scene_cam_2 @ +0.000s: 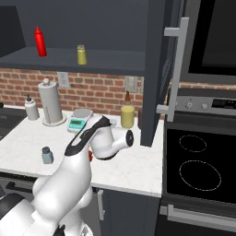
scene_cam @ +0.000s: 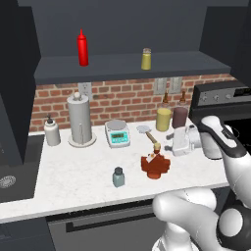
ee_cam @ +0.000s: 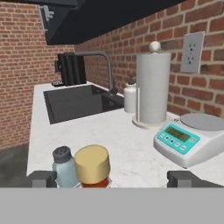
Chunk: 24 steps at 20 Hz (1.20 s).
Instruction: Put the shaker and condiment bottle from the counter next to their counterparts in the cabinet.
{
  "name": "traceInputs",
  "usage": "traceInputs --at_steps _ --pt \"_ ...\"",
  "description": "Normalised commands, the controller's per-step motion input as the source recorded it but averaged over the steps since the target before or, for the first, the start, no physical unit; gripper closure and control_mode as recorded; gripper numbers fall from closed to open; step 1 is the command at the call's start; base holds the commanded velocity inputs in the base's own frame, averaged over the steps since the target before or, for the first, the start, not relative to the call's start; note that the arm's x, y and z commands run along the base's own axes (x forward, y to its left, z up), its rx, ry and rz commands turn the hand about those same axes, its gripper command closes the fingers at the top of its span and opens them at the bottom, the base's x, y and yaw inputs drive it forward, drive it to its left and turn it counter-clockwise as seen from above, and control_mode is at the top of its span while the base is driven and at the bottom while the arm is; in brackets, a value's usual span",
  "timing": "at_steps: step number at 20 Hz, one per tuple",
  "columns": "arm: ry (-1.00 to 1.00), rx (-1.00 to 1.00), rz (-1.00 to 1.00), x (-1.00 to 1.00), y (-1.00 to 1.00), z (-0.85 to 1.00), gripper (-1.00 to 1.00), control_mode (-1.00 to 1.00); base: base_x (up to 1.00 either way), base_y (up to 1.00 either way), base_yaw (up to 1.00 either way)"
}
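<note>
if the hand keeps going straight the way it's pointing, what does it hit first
Most likely the condiment bottle: its tan stopper sits between the open hand's fingertips. The shaker stands just beside it, apparently farther back, though depth is hard to judge.

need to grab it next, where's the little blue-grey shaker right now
The shaker stands upright on the counter near its front edge, just left of the brown ribbed bottle and in front of the kitchen scale.
</note>
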Motion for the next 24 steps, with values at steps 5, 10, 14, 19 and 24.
traceInputs --at_steps 5,10,14,19,24 --pt "-0.01 0.0 0.0 -0.19 0.09 -0.09 -1.0 -1.0 0.0 0.0 0.0" --pt "-0.01 0.0 0.0 -0.15 0.14 -0.07 -1.0 -1.0 0.0 0.0 0.0" --pt "0.0 0.0 0.0 -0.02 0.21 -0.07 -1.0 -1.0 0.0 0.0 0.0" --pt "0.0 0.04 0.0 0.0 0.08 -0.07 -1.0 -1.0 0.0 0.0 0.0" --pt "0.0 0.07 0.0 0.0 0.0 -0.06 -1.0 -1.0 0.0 0.0 0.0"
